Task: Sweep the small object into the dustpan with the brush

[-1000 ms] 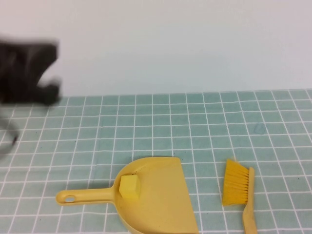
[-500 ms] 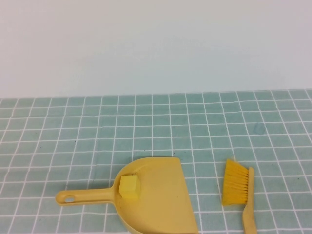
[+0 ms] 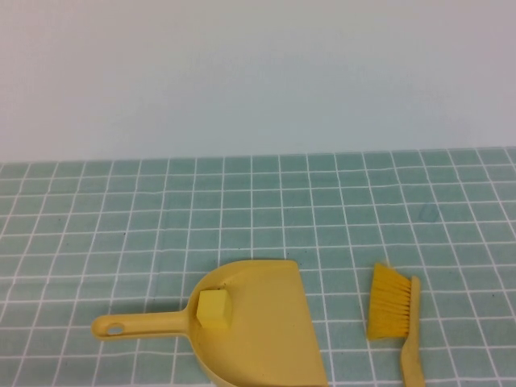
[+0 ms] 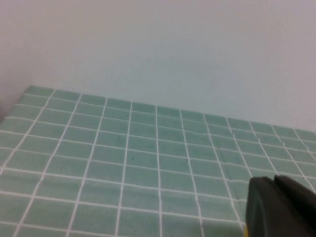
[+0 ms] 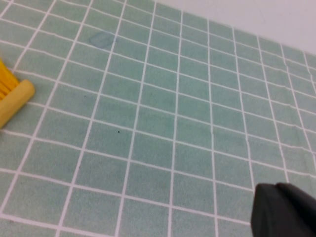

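Mustard-yellow dustpan is lying at the counter's near edge, holding the small object in its scoop beside the handle. We are judging the sweep complete. Just right, the brush is lying ungripped. The left gripper and right gripper are showing only dark corners, well clear.

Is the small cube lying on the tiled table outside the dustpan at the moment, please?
No, the high view shows the small cube resting inside the dustpan, near where its handle joins the scoop.

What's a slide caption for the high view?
Cube rests in dustpan; brush lies beside it; both grippers out of view.
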Motion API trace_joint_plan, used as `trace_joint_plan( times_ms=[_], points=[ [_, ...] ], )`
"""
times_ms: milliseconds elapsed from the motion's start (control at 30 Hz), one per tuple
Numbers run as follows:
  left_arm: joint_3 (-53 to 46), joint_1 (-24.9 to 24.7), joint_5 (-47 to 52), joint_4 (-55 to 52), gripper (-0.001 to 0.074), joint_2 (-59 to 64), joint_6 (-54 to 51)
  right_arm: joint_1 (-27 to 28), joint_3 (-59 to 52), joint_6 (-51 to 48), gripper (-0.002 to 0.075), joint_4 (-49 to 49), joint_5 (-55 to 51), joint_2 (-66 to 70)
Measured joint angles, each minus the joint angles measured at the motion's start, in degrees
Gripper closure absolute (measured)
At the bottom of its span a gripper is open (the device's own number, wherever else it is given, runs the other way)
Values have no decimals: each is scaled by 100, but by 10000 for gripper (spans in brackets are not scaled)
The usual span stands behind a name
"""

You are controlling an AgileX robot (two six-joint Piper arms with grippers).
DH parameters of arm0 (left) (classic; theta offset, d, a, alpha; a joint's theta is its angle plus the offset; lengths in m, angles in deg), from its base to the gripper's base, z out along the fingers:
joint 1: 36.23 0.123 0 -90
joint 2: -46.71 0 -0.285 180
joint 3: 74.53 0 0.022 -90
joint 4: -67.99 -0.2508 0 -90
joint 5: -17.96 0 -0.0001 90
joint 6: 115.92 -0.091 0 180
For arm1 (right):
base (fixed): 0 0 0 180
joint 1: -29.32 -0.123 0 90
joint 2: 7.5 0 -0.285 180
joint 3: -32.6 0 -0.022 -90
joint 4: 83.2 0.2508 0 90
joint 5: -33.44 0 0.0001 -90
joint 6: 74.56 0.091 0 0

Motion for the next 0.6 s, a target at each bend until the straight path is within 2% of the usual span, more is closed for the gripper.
trace_joint_plan(
  times_ms=[67,200,600],
  points=[
    [0,0,257,-202,736,-220,203,0,0,0,727,0,0,0],
    [11,0,1585,-211,736,-502,203,0,0,0,727,-4,9,0],
    [0,0,1592,-215,736,-502,110,0,0,0,727,-4,33,0]
  ],
)
